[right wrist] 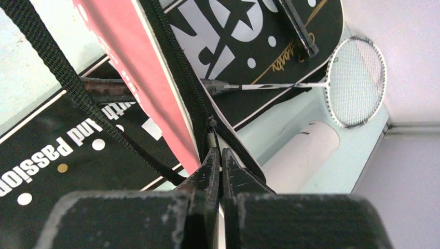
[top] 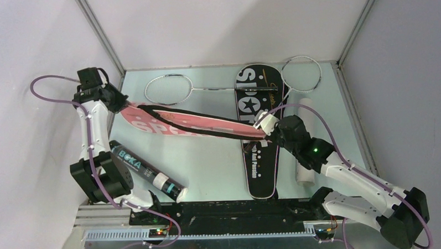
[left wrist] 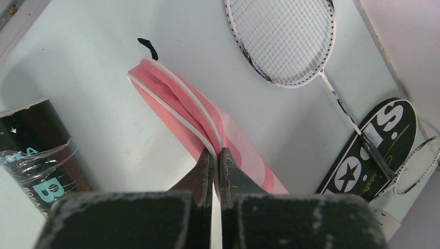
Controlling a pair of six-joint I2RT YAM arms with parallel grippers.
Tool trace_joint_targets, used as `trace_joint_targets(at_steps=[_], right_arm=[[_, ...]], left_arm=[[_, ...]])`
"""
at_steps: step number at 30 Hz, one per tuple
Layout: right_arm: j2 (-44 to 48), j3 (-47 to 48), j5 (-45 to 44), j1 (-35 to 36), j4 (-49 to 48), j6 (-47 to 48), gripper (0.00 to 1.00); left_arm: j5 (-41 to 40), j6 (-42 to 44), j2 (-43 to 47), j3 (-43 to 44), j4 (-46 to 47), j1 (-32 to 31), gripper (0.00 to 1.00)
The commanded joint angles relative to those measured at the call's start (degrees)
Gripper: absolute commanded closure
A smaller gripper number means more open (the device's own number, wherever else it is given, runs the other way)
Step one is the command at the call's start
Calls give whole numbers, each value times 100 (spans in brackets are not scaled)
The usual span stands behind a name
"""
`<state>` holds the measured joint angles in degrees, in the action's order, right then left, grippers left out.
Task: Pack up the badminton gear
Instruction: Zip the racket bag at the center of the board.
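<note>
**Left hand (top: 121, 100) and right hand (top: 261, 123) stretch pink cover (top: 179, 123)**

The left pinches its limp, zip-edged fabric, the right its zip pull, spanning 10 o'clock to centre. Thin-framed rackets (top: 168, 88) lie loose at 12, flat black cover (top: 254, 82) at 1, glossy black tube (top: 145, 172) at 7, white tube (top: 304, 171) at 4: nothing looks packed.

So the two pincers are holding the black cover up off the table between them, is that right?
Not quite. The left pincer and the right pincer are both shut on the pink cover, which is held up off the table between them. The black cover lies flat on it. The top view shows this.
</note>
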<state>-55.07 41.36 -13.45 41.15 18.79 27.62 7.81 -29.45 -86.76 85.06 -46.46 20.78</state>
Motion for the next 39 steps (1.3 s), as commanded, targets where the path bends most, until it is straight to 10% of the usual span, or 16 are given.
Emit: trace_joint_targets(at_steps=[1,8,13,33,39], right_arm=[[-16,181,-973,-498,688,-432,100],[227,327,-94,-706,547,-850,100],[131,322,1207,-700,-806,-1497,100],[-541,487,1529,-1061,-1334,-1663,100],[-559,463,1708,-1090,-1407,-1645,100]], left_arm=[[-951,478,-56,334,435,137,100],[-505,449,47,188,598,105,100],[-153,520,305,-332,614,-253,72],[-2842,2850,2341,-997,556,-2674,27],[-343,4709,2839,-1048,1332,-3449,31]])
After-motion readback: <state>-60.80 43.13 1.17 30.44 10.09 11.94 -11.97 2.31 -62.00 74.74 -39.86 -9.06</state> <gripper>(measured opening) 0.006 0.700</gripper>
